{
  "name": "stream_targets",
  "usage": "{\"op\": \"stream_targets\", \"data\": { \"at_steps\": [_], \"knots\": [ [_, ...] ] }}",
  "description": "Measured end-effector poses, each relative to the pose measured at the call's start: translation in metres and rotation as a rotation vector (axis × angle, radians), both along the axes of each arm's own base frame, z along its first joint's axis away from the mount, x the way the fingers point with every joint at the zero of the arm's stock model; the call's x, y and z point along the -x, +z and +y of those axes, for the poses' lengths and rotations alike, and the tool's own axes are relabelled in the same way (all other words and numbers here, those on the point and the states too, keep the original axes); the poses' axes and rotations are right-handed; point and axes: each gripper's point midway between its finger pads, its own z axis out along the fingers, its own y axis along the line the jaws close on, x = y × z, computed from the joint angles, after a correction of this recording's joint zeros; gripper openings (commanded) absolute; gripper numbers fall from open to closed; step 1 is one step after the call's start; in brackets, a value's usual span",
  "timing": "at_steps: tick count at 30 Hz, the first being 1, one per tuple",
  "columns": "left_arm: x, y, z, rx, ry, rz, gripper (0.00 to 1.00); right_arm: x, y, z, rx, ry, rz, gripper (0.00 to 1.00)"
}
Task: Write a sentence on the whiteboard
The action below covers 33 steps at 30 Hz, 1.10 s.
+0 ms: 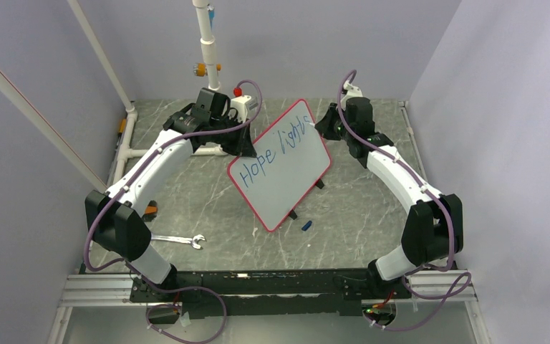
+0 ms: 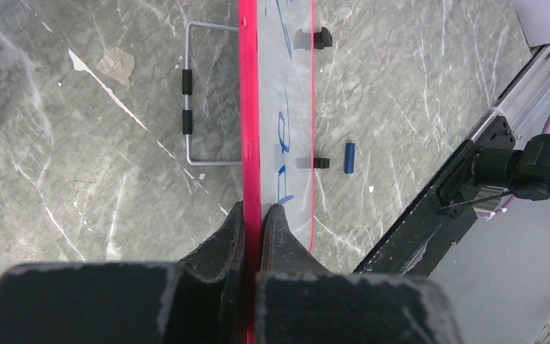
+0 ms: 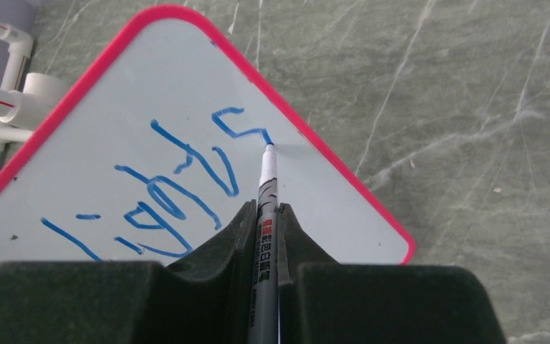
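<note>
The whiteboard (image 1: 290,172), white with a red border, stands tilted on its black feet mid-table. Blue handwriting, the sentence (image 1: 276,150), reads "Hope lights" on it. My left gripper (image 2: 254,211) is shut on the board's red top edge (image 2: 249,107), one finger on each side. My right gripper (image 3: 263,211) is shut on a grey marker (image 3: 266,215). The marker's blue tip touches the board at the end of the last letter (image 3: 240,122), close to the board's far right edge. The same board surface fills part of the right wrist view (image 3: 114,129).
A blue marker cap (image 1: 306,225) lies on the table in front of the board, also in the left wrist view (image 2: 349,156). A metal wrench (image 1: 179,240) lies at front left. The board's wire stand (image 2: 193,93) rests behind it. White pipes (image 1: 206,43) rise at the back.
</note>
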Motion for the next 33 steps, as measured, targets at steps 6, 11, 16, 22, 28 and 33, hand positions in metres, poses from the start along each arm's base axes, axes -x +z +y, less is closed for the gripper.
{"op": "stream_targets", "data": {
  "at_steps": [6,11,16,22,28,33],
  "knots": [
    [0.0,0.0,0.001,-0.002,0.005,0.001,0.0,0.005,-0.009,-0.001,-0.009,-0.001,0.026,0.0],
    [0.0,0.0,0.0,-0.003,0.005,0.002,0.0,0.006,-0.009,-0.001,-0.015,0.0,0.029,0.0],
    [0.0,-0.001,0.001,-0.003,0.005,0.002,0.0,0.007,-0.009,0.001,-0.025,0.006,0.034,0.0],
    [0.0,0.0,0.001,-0.003,0.006,0.002,0.0,0.009,-0.007,0.003,-0.042,0.017,0.04,0.0],
    [0.002,0.002,-0.001,0.0,0.0,-0.004,0.0,0.015,0.001,0.007,-0.056,0.042,0.031,0.0],
    [0.003,0.003,-0.002,0.001,-0.005,-0.008,0.0,0.019,0.005,0.008,-0.058,0.05,0.032,0.0]
  ]
}}
